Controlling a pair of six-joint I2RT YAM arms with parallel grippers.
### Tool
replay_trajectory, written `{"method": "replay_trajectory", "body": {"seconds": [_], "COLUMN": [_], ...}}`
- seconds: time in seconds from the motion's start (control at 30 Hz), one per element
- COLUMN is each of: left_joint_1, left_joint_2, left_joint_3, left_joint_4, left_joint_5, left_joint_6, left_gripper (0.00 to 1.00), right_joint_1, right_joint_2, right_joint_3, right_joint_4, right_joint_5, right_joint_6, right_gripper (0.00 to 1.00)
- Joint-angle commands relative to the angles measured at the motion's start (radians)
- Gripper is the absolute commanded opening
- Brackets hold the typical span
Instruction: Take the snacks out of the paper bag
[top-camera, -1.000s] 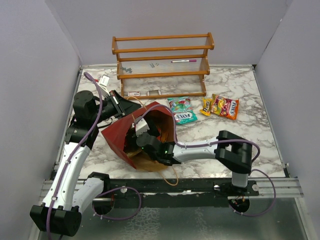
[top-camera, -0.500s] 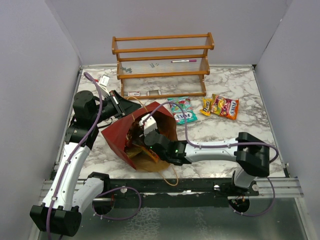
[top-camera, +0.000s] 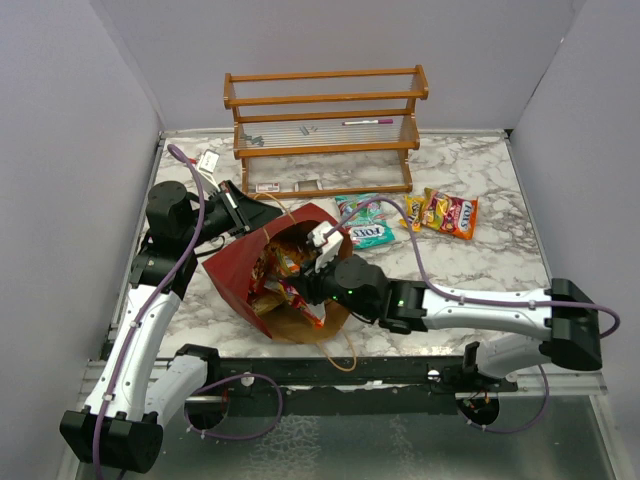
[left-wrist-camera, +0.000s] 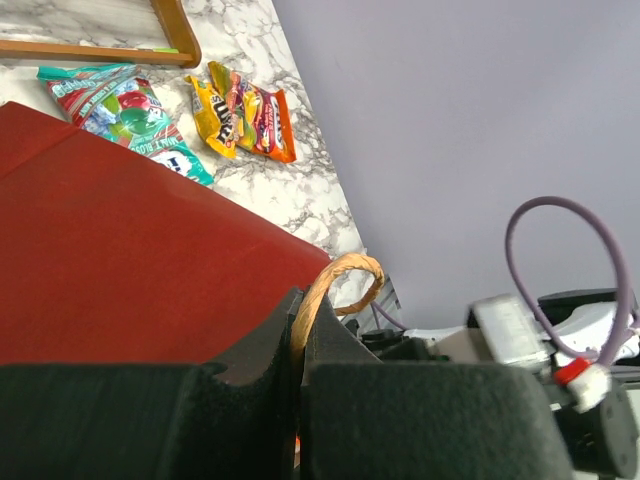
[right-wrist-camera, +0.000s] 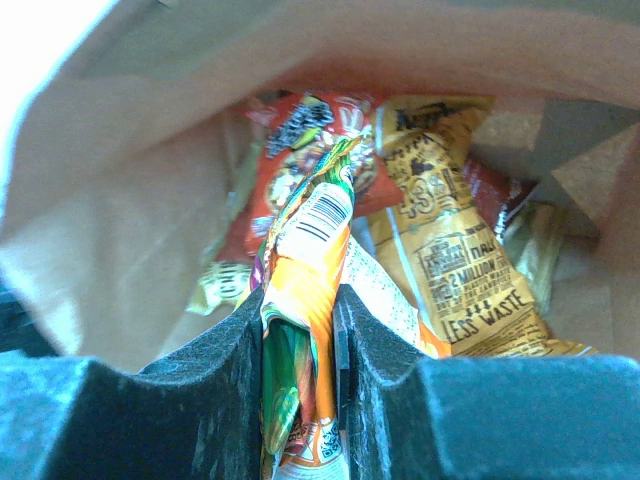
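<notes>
The paper bag (top-camera: 232, 276), dark red outside, lies on its side with its mouth to the right. My left gripper (top-camera: 240, 210) is shut on the bag's tan twine handle (left-wrist-camera: 345, 275), seen pinched in the left wrist view between the left gripper (left-wrist-camera: 300, 340) jaws. At the bag's mouth, my right gripper (top-camera: 305, 290) is shut on an orange snack packet (right-wrist-camera: 310, 290) inside the kraft-brown interior (right-wrist-camera: 120, 210). Deeper in lie a red packet (right-wrist-camera: 300, 140) and a yellow packet (right-wrist-camera: 455, 250). A teal packet (top-camera: 365, 222) and orange-yellow packets (top-camera: 440, 212) lie on the table.
A wooden two-shelf rack (top-camera: 325, 130) stands at the back of the marble table (top-camera: 480, 270). A small white item (top-camera: 208, 160) lies at the back left. Grey walls close in the table on three sides.
My right gripper has closed on the orange packet and drawn back to the right, from deep in the bag to its mouth. Packets now show at the opening. The left arm has held still.
</notes>
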Motion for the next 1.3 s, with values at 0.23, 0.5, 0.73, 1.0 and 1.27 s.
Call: {"method": "replay_trajectory", "body": {"seconds": [0.23, 0.5, 0.73, 1.0, 1.27], "left_joint_1": [0.003, 0.002, 0.002, 0.001, 0.002], "left_joint_2": [-0.016, -0.019, -0.02, -0.02, -0.008], "left_joint_3": [0.008, 0.004, -0.001, 0.0, 0.017], "left_joint_4": [-0.003, -0.013, -0.019, -0.02, -0.031], "left_joint_5": [-0.006, -0.013, -0.014, -0.017, -0.013], "left_joint_6": [0.026, 0.04, 0.045, 0.05, 0.062], "left_gripper": [0.0, 0.0, 0.0, 0.0, 0.0], "right_joint_1": [0.004, 0.004, 0.004, 0.005, -0.011], "right_joint_2": [-0.358, -0.488, -0.53, -0.516, -0.449], "right_joint_3": [0.049, 0.16, 0.249, 0.244, 0.219], "right_joint_4": [-0.356, -0.589, -0.77, -0.939, -0.99], "right_joint_5": [-0.116, 0.001, 0.247, 0.575, 0.679], "right_joint_6": [0.086, 0.074, 0.072, 0.145, 0.23], "right_gripper": [0.26, 0.26, 0.26, 0.26, 0.26]}}
